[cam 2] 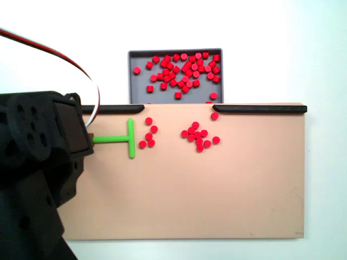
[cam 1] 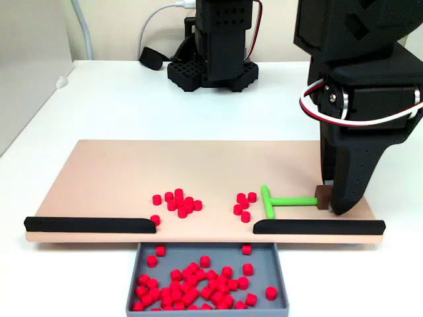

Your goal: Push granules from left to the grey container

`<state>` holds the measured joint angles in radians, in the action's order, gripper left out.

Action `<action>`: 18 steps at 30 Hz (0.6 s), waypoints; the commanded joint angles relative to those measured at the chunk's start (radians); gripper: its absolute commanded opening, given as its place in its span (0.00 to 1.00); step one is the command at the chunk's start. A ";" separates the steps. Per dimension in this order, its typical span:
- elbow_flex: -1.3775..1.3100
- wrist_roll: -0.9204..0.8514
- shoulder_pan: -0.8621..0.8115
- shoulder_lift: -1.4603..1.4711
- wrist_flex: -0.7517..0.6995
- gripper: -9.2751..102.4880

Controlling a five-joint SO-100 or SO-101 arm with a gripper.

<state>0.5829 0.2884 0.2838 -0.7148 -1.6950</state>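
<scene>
Red granules lie on the beige board (cam 1: 119, 172) in two groups: a larger one (cam 1: 180, 203) (cam 2: 198, 138) and a smaller one (cam 1: 244, 205) (cam 2: 148, 135). The head of a green T-shaped pusher (cam 1: 266, 201) (cam 2: 130, 138) stands right beside the smaller group. My gripper (cam 1: 332, 203) is at the right of a fixed view, shut on the brown end of the pusher's stem. The grey container (cam 1: 134, 277) (cam 2: 140, 93) sits against the gap in the board's edge and holds many granules. One granule (cam 1: 155, 220) (cam 2: 214, 115) rests at a bar's end by the gap.
Two black bars (cam 1: 89, 224) (cam 1: 317, 226) line the board's edge on either side of the gap. My arm's black base (cam 1: 211, 63) and cables stand behind the board on the white table. My arm's body (cam 2: 38, 179) covers the board's lower left corner.
</scene>
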 commanded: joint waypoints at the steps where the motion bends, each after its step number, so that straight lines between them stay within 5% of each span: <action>1: -0.029 -0.012 -0.014 -0.014 0.002 0.08; 18: -0.029 -0.041 -0.034 -0.011 0.002 0.08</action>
<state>0.5829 0.2577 0.2638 -0.7148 -1.6950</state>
